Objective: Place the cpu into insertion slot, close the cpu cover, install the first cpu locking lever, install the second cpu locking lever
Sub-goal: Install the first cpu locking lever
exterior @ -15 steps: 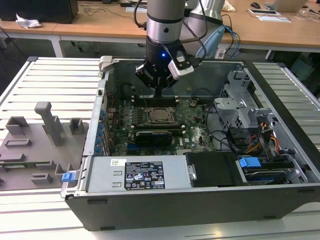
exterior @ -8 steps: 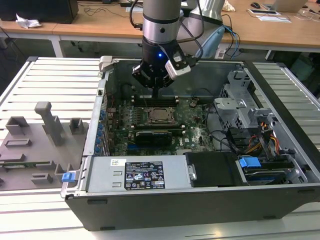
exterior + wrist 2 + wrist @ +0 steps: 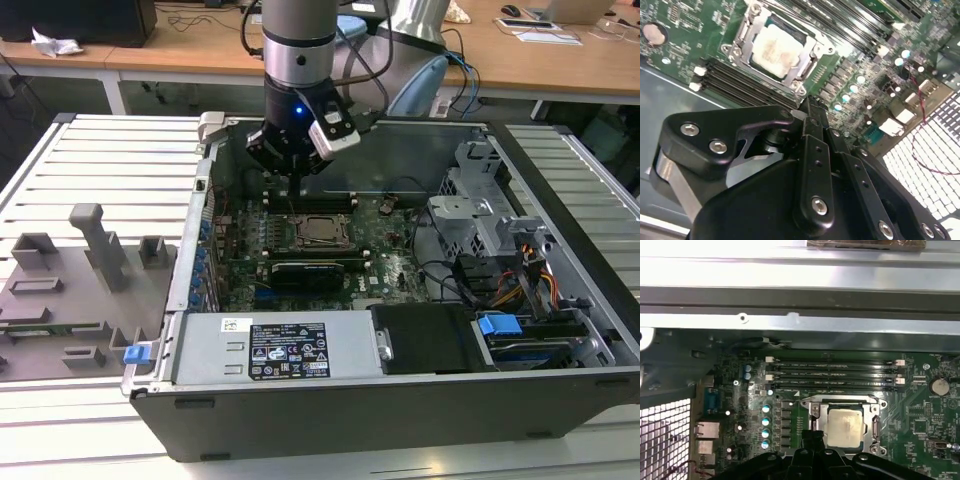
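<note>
Exterior view, starting nearest the camera. Open computer case [image 3: 400, 405] on a slatted white bench [image 3: 110, 170].

On the camera side of the insertion slot [image 3: 304, 228]: grey power supply box [image 3: 285, 348] with labels. Then a long black card [image 3: 305, 272], just beside the slot.

To the exterior view's left of the slot, outside the case: grey tray of fixtures [image 3: 60, 290]. To the exterior view's right of the slot: metal drive cage [image 3: 480, 205] and a bundle of cables [image 3: 530, 285].

At the slot itself: the cpu [image 3: 845, 426], flat, pale metal top up, seated inside. The cpu cover [image 3: 872, 421] down over it, framing the chip through its window. Locking levers not made out well enough to call latched or loose.

Just beyond the slot, on its far side: the gripper [image 3: 300, 192], hanging over the board near the memory slots [image 3: 835, 372]. Fingers [image 3: 812, 150] pressed together, nothing between them. Contact with the board: cannot tell.

Farther past the slot: back wall of the case, then wooden desks [image 3: 560, 60].
</note>
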Robot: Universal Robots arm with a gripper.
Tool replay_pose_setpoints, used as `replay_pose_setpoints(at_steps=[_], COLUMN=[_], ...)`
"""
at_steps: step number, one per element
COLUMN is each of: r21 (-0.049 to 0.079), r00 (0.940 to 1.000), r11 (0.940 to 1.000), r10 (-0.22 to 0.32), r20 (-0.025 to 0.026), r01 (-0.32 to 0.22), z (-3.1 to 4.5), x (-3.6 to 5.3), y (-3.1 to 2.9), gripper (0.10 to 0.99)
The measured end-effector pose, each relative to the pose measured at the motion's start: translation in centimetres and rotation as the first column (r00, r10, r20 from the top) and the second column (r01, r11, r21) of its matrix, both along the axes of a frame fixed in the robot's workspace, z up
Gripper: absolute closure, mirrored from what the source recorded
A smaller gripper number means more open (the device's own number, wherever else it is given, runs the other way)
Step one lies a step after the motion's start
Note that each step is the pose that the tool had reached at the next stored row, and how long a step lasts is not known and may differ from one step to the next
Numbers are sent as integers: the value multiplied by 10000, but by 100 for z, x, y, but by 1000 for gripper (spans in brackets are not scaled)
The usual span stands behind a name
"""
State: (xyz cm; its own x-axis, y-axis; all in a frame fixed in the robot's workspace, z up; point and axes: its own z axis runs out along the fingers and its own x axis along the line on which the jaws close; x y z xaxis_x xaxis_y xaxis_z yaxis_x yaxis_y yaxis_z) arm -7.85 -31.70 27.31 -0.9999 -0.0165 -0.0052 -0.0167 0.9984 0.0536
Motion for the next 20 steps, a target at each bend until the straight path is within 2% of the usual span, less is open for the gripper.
replay_pose_setpoints(at_steps=[6,10,13,15,16,20], r21=[22,21,25,30,27,28], r00=[10000,10000,10000,10000,10000,10000], r11=[10000,10000,10000,10000,10000,10000], r10=[-1,-1,-2,-2,-1,-2], r20=[60,64,64,65,63,64], r01=[1,1,2,2,1,2], z=[-26,-64,-92,-125,-131,-144], x=[-156,-220,-245,-262,-262,-241], y=[5,36,84,189,224,242], gripper=[984,984,984,984,984,984])
